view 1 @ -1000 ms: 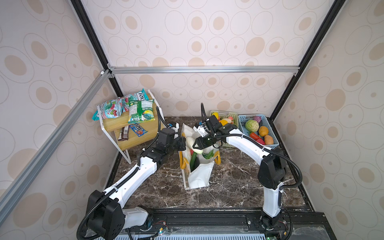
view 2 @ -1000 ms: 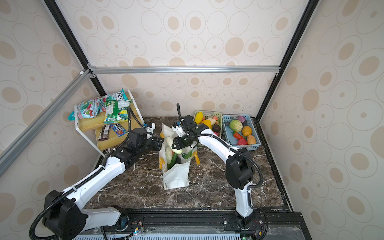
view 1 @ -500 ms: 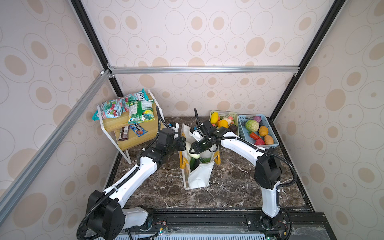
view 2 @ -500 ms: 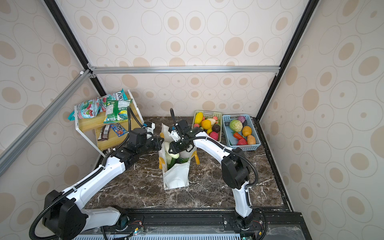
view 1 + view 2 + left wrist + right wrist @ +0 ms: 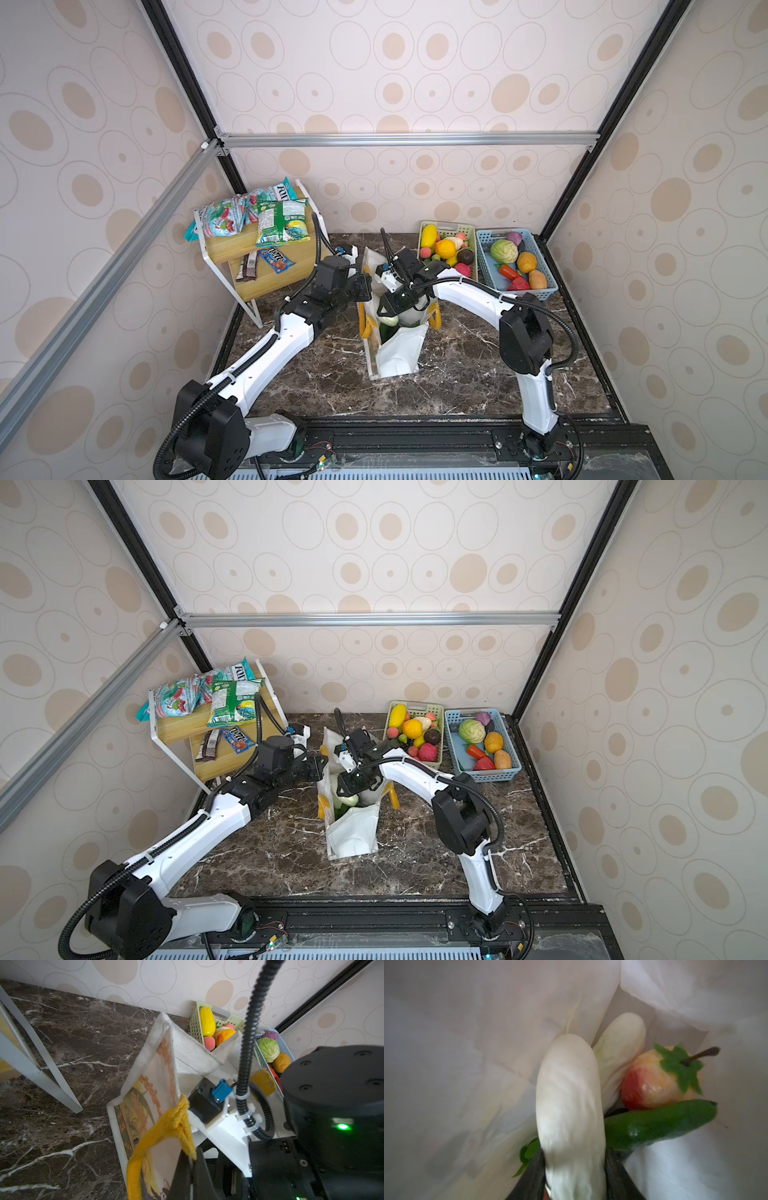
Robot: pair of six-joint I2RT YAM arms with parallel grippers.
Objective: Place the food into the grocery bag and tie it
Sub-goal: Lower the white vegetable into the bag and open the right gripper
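The white grocery bag [image 5: 399,353] [image 5: 353,833] stands open mid-table in both top views. My left gripper [image 5: 365,286] [image 5: 190,1159] is shut on its yellow handle [image 5: 166,1128] at the left rim. My right gripper [image 5: 388,311] [image 5: 574,1155] reaches into the bag's mouth, shut on a long white vegetable [image 5: 569,1093] [image 5: 350,800]. In the right wrist view a second pale vegetable [image 5: 620,1043], a red-yellow apple [image 5: 652,1082] and a green cucumber [image 5: 660,1122] lie below it inside the bag. More food, such as a cabbage [image 5: 503,251], sits in the baskets.
A green basket [image 5: 449,227] and a blue basket [image 5: 545,270] with fruit and vegetables stand at the back right. A wooden shelf [image 5: 249,245] with snack packets and candy bars is at the back left, its white legs close to my left arm.
My right gripper has moved left and down into the bag's mouth with the white vegetable. The left gripper has kept still on the handle.
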